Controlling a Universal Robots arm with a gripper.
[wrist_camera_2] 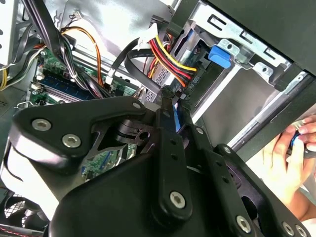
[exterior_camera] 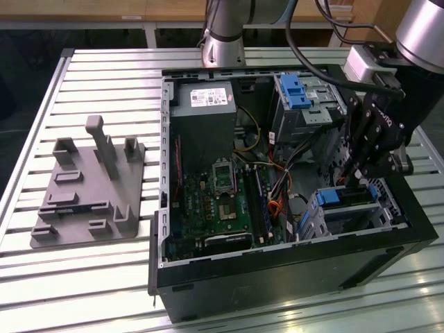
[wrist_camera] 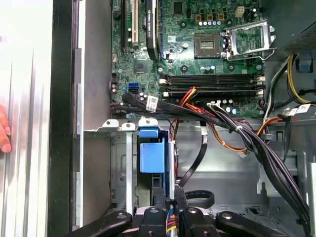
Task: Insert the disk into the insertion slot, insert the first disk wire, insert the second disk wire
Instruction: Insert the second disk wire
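Exterior view: the disk (exterior_camera: pixel 345 197) already sits in the insertion slot (exterior_camera: pixel 361 215) of the open computer case (exterior_camera: pixel 277 277) on the counter (exterior_camera: pixel 104 277), directly under the gripper (exterior_camera: pixel 357 173), so wire work seems underway. Second wrist view: gripper (wrist_camera_2: pixel 170 94) looks nearly closed at a connector on the red-yellow-black wire bundle (wrist_camera_2: pixel 168 57), though an actual grip can't be confirmed. First wrist view: the disk's blue caddy tab (wrist_camera: pixel 151 153) is just ahead of the gripper (wrist_camera: pixel 168 200).

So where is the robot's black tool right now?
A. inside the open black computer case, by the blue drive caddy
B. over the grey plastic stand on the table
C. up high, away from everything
A: in the exterior view the black tool reaches down into the open black computer case, right at the blue drive caddy.
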